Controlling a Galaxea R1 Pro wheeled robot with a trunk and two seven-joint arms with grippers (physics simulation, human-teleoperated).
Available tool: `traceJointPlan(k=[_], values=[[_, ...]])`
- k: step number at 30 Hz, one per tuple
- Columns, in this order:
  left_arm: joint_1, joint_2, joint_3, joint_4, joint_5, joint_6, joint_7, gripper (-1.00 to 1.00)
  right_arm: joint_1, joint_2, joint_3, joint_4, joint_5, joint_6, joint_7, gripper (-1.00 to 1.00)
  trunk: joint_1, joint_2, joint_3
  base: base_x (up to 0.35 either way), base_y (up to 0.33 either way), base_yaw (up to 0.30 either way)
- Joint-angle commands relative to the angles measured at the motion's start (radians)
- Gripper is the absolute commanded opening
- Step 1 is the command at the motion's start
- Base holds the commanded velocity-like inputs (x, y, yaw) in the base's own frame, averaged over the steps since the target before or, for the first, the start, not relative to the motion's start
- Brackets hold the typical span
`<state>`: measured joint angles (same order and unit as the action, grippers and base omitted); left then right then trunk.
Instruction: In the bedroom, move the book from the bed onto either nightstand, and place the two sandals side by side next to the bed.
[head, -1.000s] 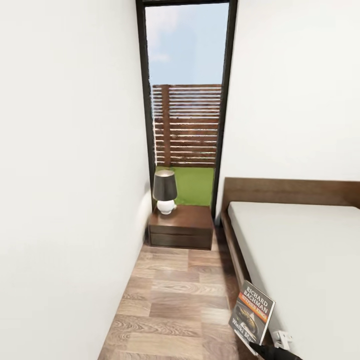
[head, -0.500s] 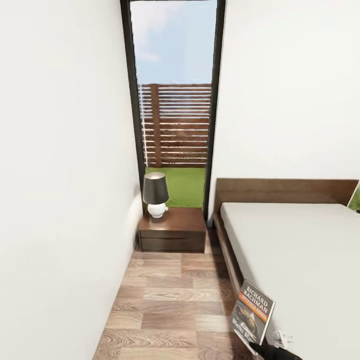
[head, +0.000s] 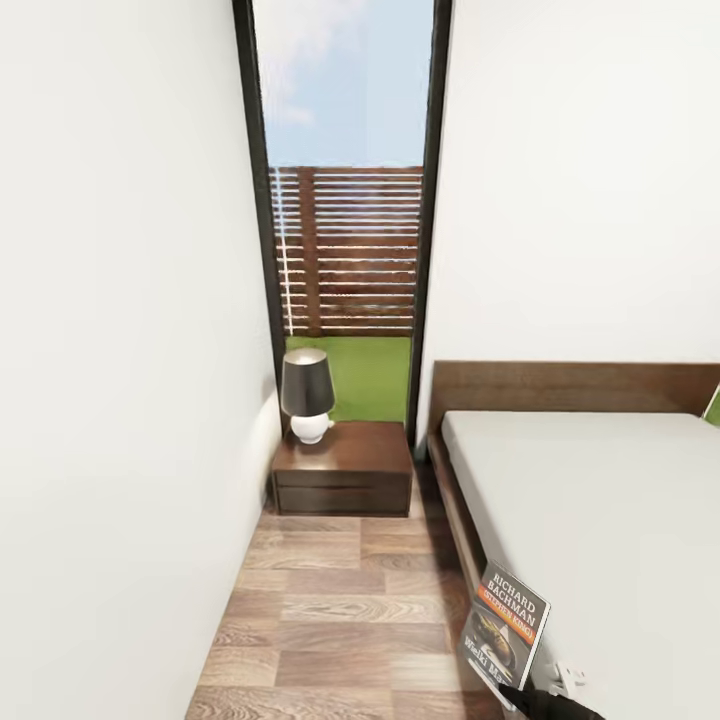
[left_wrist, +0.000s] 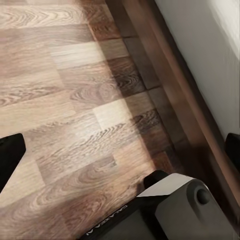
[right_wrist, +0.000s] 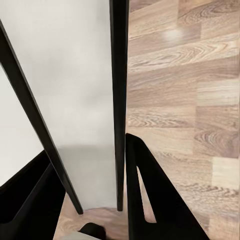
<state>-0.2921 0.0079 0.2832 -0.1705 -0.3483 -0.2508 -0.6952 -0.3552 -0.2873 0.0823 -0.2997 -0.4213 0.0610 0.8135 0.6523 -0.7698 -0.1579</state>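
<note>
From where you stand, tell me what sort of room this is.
Most likely a bedroom: a low bed with a dark wood headboard stands on the right, and a nightstand bearing a lamp sits beside it beneath a tall window.

a home bedroom: a bed (head: 590, 520), a nightstand (head: 345, 465) with lamp (head: 306, 395), wood-plank floor (head: 330, 620).

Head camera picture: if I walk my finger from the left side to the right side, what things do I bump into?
Left wall → lamp → nightstand → book → bed.
</note>
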Motion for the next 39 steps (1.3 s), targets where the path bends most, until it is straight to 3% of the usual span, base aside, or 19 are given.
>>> traceJointPlan(k=[1, 9, 27, 39], values=[[-0.001, 0.000, 0.008, 0.000, -0.011, -0.005, -0.003, 1.00, -0.001, -0.001, 0.007, -0.001, -0.012, 0.006, 0.001, -1.00, 0.001, -0.001, -0.002, 0.333, 0.000, 0.000], [-0.001, 0.000, 0.008, 0.000, -0.011, -0.005, -0.003, 1.00, -0.001, -0.001, 0.007, -0.001, -0.011, 0.007, 0.001, -1.00, 0.001, -0.001, -0.002, 0.295, 0.000, -0.085], [-0.001, 0.000, 0.008, 0.000, -0.011, -0.005, -0.003, 1.00, -0.001, -0.001, 0.007, -0.001, -0.012, 0.008, 0.001, -1.00, 0.001, -0.001, -0.002, 0.021, 0.000, -0.051], [-0.001, 0.000, 0.008, 0.000, -0.011, -0.005, -0.003, 1.00, -0.001, -0.001, 0.007, -0.001, -0.012, 0.008, 0.001, -1.00, 0.001, -0.001, -0.002, 0.305, 0.000, 0.000]])
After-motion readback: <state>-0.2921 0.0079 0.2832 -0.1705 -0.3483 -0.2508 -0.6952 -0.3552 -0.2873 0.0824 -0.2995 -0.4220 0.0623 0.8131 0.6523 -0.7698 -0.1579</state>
